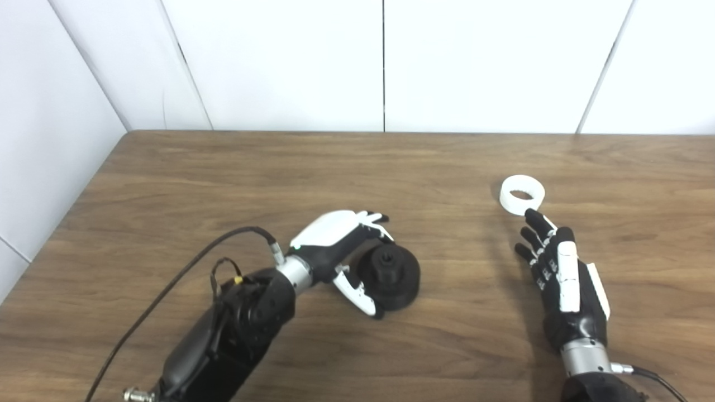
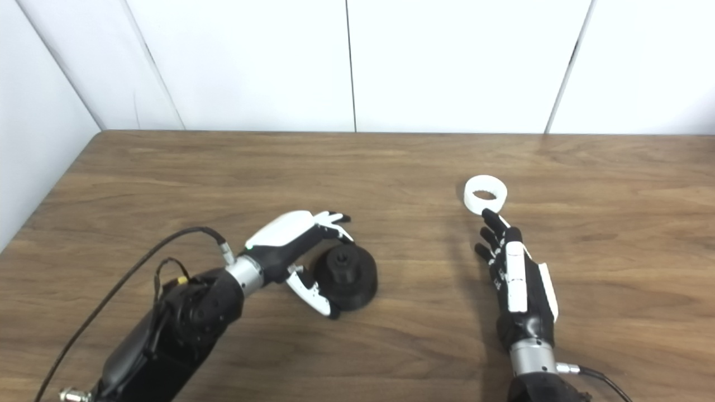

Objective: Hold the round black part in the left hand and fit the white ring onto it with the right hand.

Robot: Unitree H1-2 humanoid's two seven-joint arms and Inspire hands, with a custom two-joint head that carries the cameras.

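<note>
The round black part (image 1: 391, 275) rests on the wooden table (image 1: 357, 167) near the middle front. My left hand (image 1: 341, 251) is open and cupped around its left side, fingers behind it and thumb in front; I cannot tell if they touch it. The white ring (image 1: 522, 194) lies flat on the table to the right. My right hand (image 1: 558, 268) is open and flat, its fingertips (image 1: 533, 218) just in front of the ring. Both also show in the right eye view: part (image 2: 346, 277), ring (image 2: 485, 193).
White wall panels (image 1: 380, 61) rise behind the table's far edge and along its left side. A black cable (image 1: 184, 273) loops off my left forearm over the table.
</note>
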